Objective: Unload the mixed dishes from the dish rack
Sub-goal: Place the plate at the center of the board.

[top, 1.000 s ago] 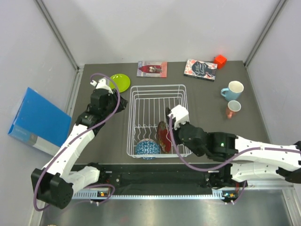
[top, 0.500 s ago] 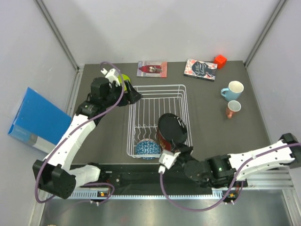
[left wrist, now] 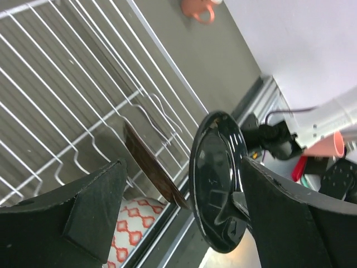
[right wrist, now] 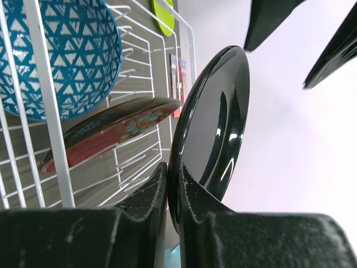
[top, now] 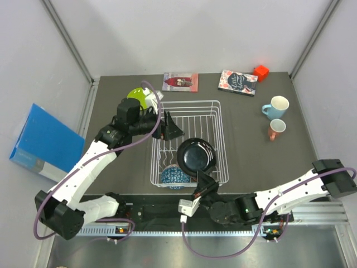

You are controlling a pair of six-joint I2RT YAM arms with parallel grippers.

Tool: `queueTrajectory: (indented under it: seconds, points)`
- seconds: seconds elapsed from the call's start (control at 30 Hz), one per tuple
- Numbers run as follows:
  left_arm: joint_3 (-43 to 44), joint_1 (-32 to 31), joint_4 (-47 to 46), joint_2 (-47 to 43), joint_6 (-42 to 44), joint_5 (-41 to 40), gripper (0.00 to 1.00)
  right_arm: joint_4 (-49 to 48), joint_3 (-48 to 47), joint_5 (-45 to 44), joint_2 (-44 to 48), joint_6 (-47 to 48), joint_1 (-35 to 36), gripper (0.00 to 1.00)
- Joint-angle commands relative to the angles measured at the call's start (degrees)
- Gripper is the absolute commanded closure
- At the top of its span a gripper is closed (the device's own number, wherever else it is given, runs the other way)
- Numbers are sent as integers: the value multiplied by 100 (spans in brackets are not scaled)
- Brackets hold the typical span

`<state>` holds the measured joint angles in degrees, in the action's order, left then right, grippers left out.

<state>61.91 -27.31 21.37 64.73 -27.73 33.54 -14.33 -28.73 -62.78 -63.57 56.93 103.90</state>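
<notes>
Holding black plate nearly flat over near right part of dish rack with right gripper, jaws pinching its near rim. Hovering left gripper above rack's far left, fingers spread wide, gripping nothing. Noting red patterned plate leaning in wires beside blue-patterned bowl; lime green plate lying outside rack, behind left arm.

In the right wrist view the blue-patterned bowl is cut off by the top and left edges, and only a sliver of the lime green plate is seen. In the left wrist view the small salmon-pink cup is cropped by the top edge. In the top view the bowl is partly covered by the black plate, and how the jaws of the right gripper stand cannot be made out.
</notes>
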Motion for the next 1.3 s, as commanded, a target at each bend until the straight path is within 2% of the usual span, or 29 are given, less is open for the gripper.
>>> queueTrajectory:
  seconds: [0.0, 0.2, 0.47, 0.63, 0.77, 0.8, 0.9, 1.07, 1.1, 1.17, 1.2, 1.27]
  points:
    - [-135, -292, -10, -110, 268, 249, 16, -913, -124, 170, -103, 600, 87, 100]
    - [-197, -573, 87, 5, 434, 223, 23, -1160, -229, 390, -191, 829, 78, 100]
    - [-206, -776, 333, 118, 733, 258, 51, -1160, -247, 460, -42, 1040, 61, 100]
    - [-197, -837, 587, 180, 874, 285, 56, -1081, -229, 460, 143, 1207, 8, 100]
    - [-179, -872, 676, 215, 927, 311, 73, -1063, -194, 460, 266, 1321, -36, 100]
    - [-188, -872, 693, 224, 936, 294, 84, -1063, -194, 460, 310, 1347, -45, 100]
    - [-170, -881, 685, 224, 918, 197, 100, -1063, -186, 434, 345, 1339, -54, 100]
    - [-100, -872, 676, 180, 892, -49, 100, -1247, -159, 214, 258, 1312, -54, 99]
    - [-91, -881, 632, 172, 892, -101, 100, -1283, -150, 179, 223, 1304, -54, 92]
    - [-48, -881, 623, 145, 874, -251, 100, -1318, -159, 82, 196, 1216, -45, 85]
    - [-39, -881, 597, 128, 874, -286, 100, -1318, -177, 47, 179, 1181, -45, 66]
    - [-4, -881, 562, 93, 830, -505, 100, -1353, -212, -49, 152, 1032, -36, 44]
